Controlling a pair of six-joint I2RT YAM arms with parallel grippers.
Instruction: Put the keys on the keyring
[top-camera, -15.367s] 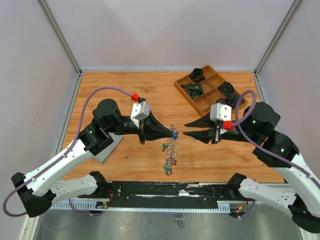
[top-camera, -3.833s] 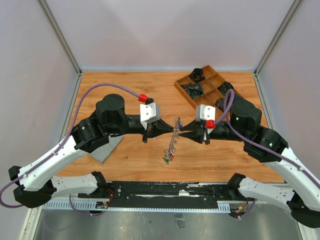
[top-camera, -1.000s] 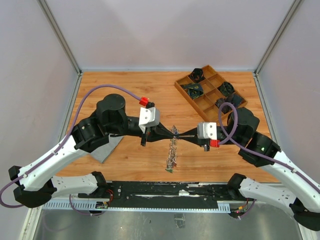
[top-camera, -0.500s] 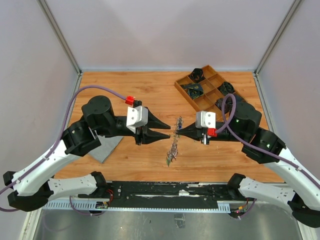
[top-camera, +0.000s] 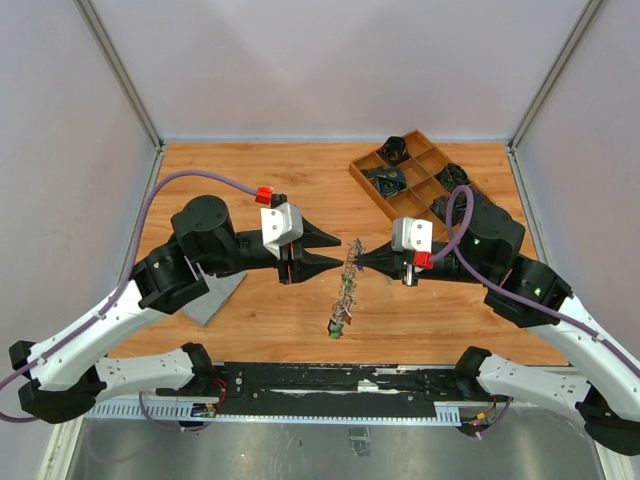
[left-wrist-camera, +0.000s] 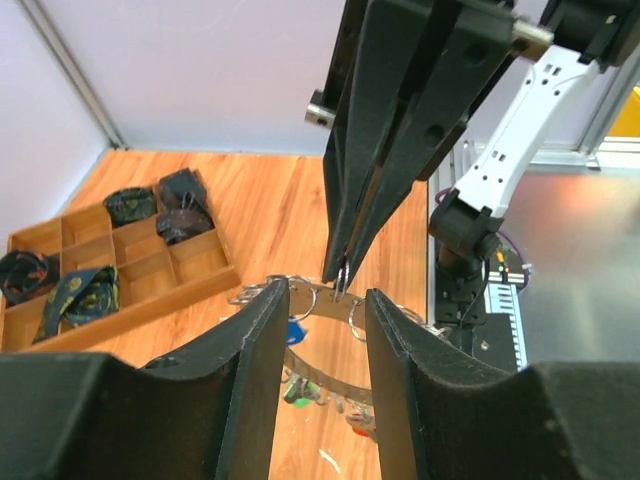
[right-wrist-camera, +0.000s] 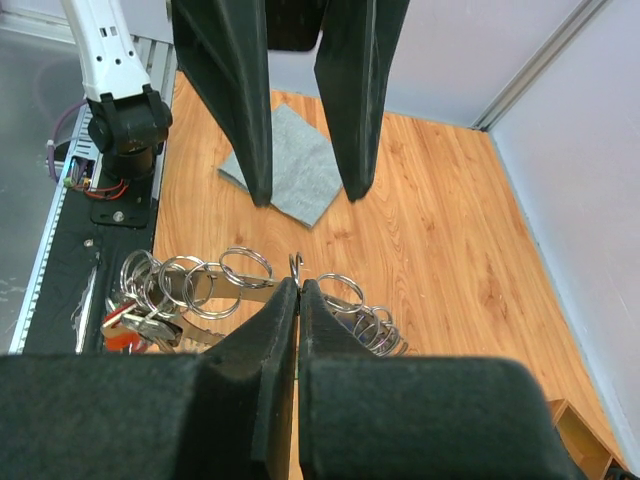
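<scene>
Two arms reach toward each other over the wooden table (top-camera: 250, 170), and their tips nearly meet at the centre of the top view. A compartment tray (top-camera: 375, 198) sits at the upper right of the table, with dark bundles in some of its cells. A grey cloth (top-camera: 215, 295) lies at the left, partly under the left arm. The left gripper (top-camera: 336, 251) has its jaws partly open and holds nothing; its tips are just left of the keyring (top-camera: 347, 275). The right gripper (top-camera: 360, 260) is pinched tight on the top of the keyring, with no gap visible between its fingers (right-wrist-camera: 285, 330) in its own wrist view. From that pinch the ring trails toward the bottom of the frame — whether its low end touches the table cannot be told. The keys (top-camera: 337, 325) bunch at that lower end on small split rings — a green tag (left-wrist-camera: 295, 330) and a red one (right-wrist-camera: 125, 340) show among them.
</scene>
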